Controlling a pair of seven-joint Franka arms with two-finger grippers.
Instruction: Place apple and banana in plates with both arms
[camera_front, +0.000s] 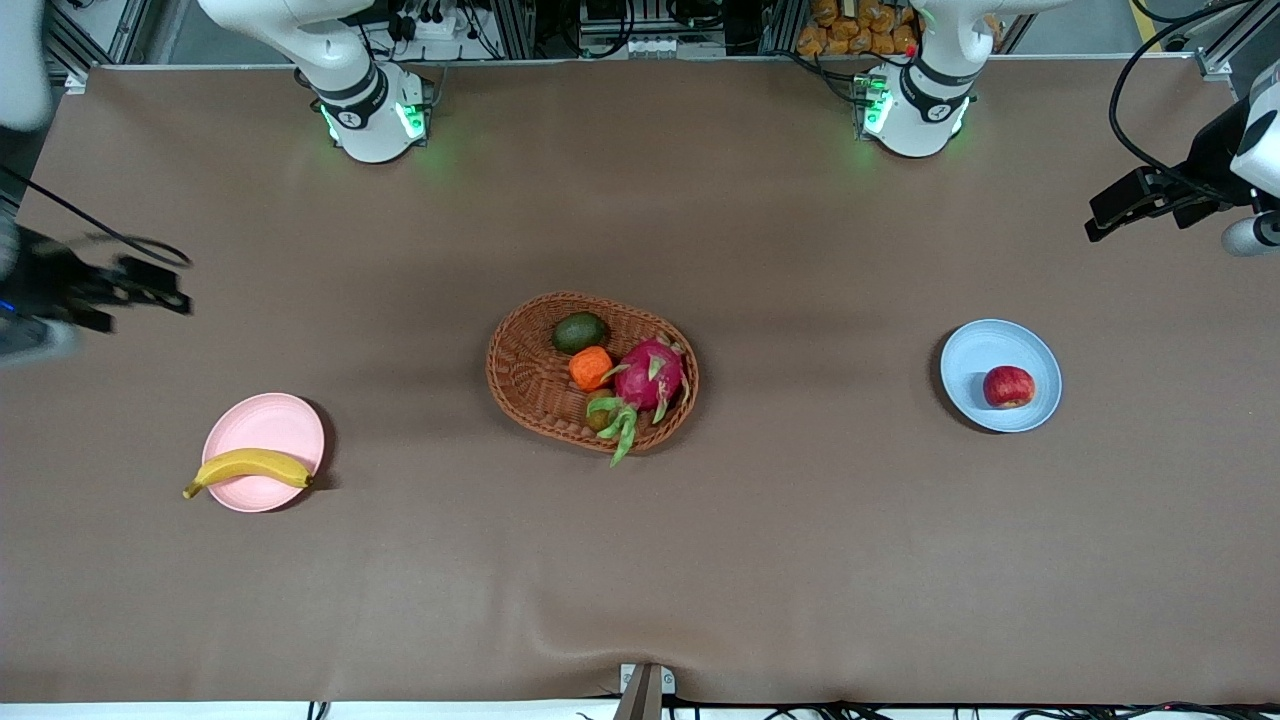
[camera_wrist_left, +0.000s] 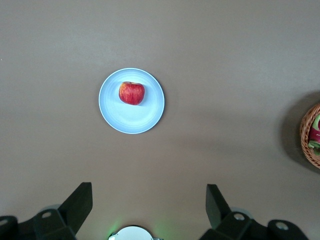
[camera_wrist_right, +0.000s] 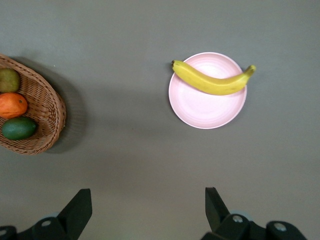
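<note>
The banana (camera_front: 250, 467) lies across the pale pink plate (camera_front: 265, 430), on the part of the plate nearer the front camera, with both tips reaching past the rim (the stem end hangs over bare cloth). This plate sits toward the right arm's end of the table (camera_front: 640, 560). The apple (camera_front: 1008, 387) rests inside the pale blue plate (camera_front: 985, 350), near the middle, and wholly within the edge. Between the two plates, well apart from each, stands a brown wicker basket (camera_front: 525, 370) holding a pink dragon fruit (camera_front: 650, 373), an orange fruit (camera_front: 590, 367) and a dark green avocado (camera_front: 579, 332).

Broad bare cloth surrounds both plates on every side, and the strip along the table edge nearest the front camera is open too.

The right gripper (camera_wrist_right: 147, 210) hangs up in the air over the table's edge at the right arm's end, its fingers spread wide and holding nothing. The left gripper (camera_wrist_left: 149, 207) is likewise raised over the left arm's end of the table, fingers wide apart and empty; from its wrist camera the blue plate and apple show in full, with a sliver of the basket at the frame's border
</note>
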